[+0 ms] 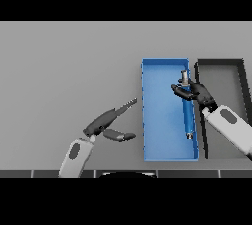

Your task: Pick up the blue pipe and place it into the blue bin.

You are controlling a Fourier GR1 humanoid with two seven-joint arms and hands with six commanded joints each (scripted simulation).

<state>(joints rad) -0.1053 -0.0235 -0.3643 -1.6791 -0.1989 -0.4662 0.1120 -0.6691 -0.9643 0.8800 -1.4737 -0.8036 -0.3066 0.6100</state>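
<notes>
The right hand point(193, 93) is curled round the blue pipe point(187, 113), which hangs lengthwise over the right side of the blue bin point(158, 116) — just beside its right wall. A dark bin point(224, 79) sits just right of the blue bin, and the left hand point(107, 122) hovers over the tabletop point(64, 71) to the bin's left — fingers straight, thumb apart.

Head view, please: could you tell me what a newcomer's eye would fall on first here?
The bright blue bin right of centre on the grey table stands out first. Over its right side the right hand is curled round the blue pipe, which lies lengthwise above the bin's floor. A dark bin sits just to the right, while the left hand rests open left of the blue bin.
</notes>
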